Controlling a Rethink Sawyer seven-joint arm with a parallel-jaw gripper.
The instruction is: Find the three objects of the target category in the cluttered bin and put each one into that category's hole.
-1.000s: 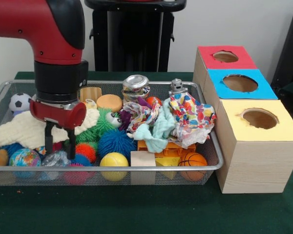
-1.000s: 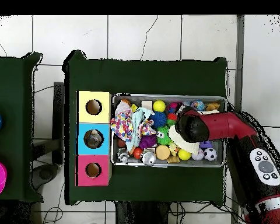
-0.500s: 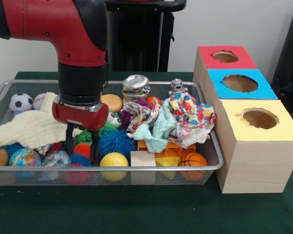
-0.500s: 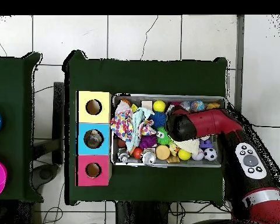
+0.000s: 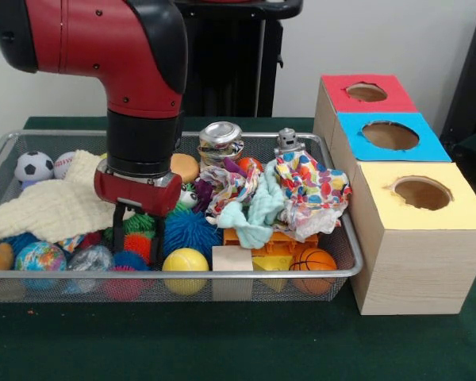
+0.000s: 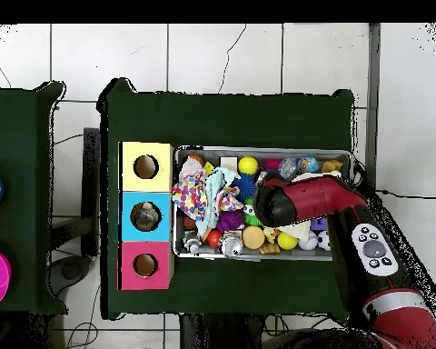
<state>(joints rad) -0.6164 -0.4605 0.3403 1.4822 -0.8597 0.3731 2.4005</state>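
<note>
From the left, the wire bin [image 5: 333, 274] on the green counter [image 5: 222, 341] starts with a soccer ball [image 5: 32, 166] at its far corner, about ten o'clock from the bin's middle, and a cream cloth [image 5: 44, 208] spread beside it. Under the cloth, along the near rim, lie a globe-patterned ball [image 5: 40, 256] and a clear crinkled ball [image 5: 90, 258]. Next comes the red arm, dropping straight in; its end effector [image 5: 136, 234] has two dark fingers [image 5: 118, 228] standing apart, open, with nothing between them, tips down among an orange spiky ball [image 5: 140, 246] and a green fuzzy toy [image 5: 140, 223]. At three o'clock from it sits a blue spiky ball [image 5: 190, 231], with a yellow ball [image 5: 185, 261] at six o'clock of that. Further right are a wooden block [image 5: 232, 259], a crushed can [image 5: 220, 140] at the far wall, a heap of patterned cloths [image 5: 301, 190] and a small basketball [image 5: 312, 260]. Past the bin stand three boxes with holes: yellow [image 5: 416, 230] nearest, blue [image 5: 390, 136], red [image 5: 365, 93] farthest. Which category is wanted I cannot tell
</note>
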